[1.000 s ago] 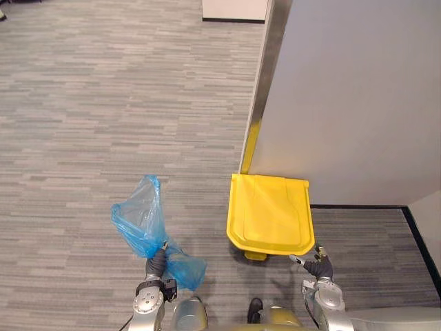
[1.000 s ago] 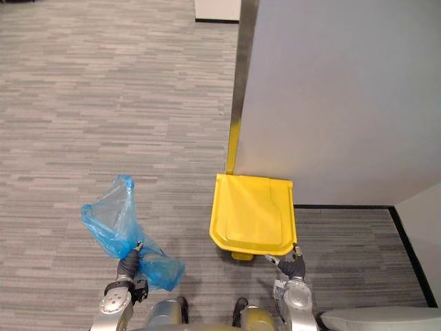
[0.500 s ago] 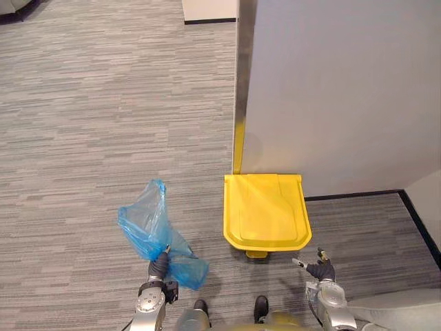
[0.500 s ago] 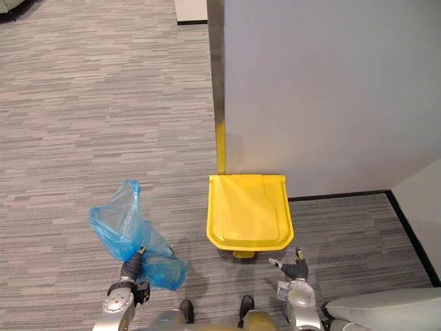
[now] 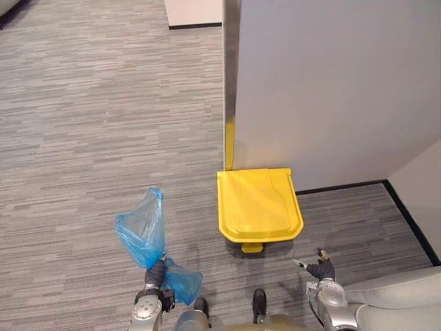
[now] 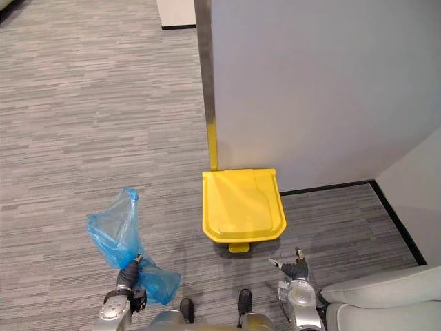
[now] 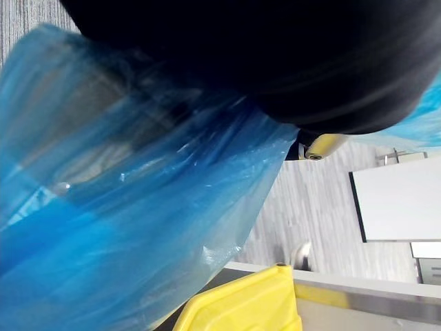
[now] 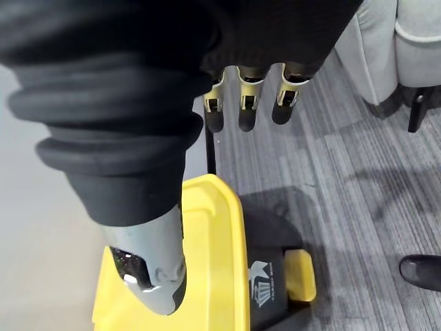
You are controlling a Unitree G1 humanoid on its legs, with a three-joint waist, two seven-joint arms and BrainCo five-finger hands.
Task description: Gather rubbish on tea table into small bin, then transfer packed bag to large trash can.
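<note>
Fingers of the left hand (image 5: 153, 277) are curled tight round the gathered neck of a translucent blue plastic bag (image 5: 141, 231). In the left eye view the bag billows above and below the fist, over grey striped carpet (image 5: 83, 138). It is apart from, and to the left of, a square yellow plastic pedal bin (image 5: 256, 205) set against a pale grey wall (image 5: 331, 89), lid down. In the right eye view the right hand (image 6: 295, 267) hovers near the bin's front right corner, beside a light grey sofa (image 6: 379, 296). The left wrist view shows the bag's film (image 7: 103, 207) bunched against the hand's dark cover. The right wrist view shows straight fingers (image 8: 241, 110) holding nothing, above the lid (image 8: 217, 248) and the small pedal (image 8: 301, 276). Judgement: the lid must rise first, by pedal or by the free hand under its front lip. The neck pinch should then hold until the bag's bulk is centred over the opening, since thin film may snag or spill.
</note>
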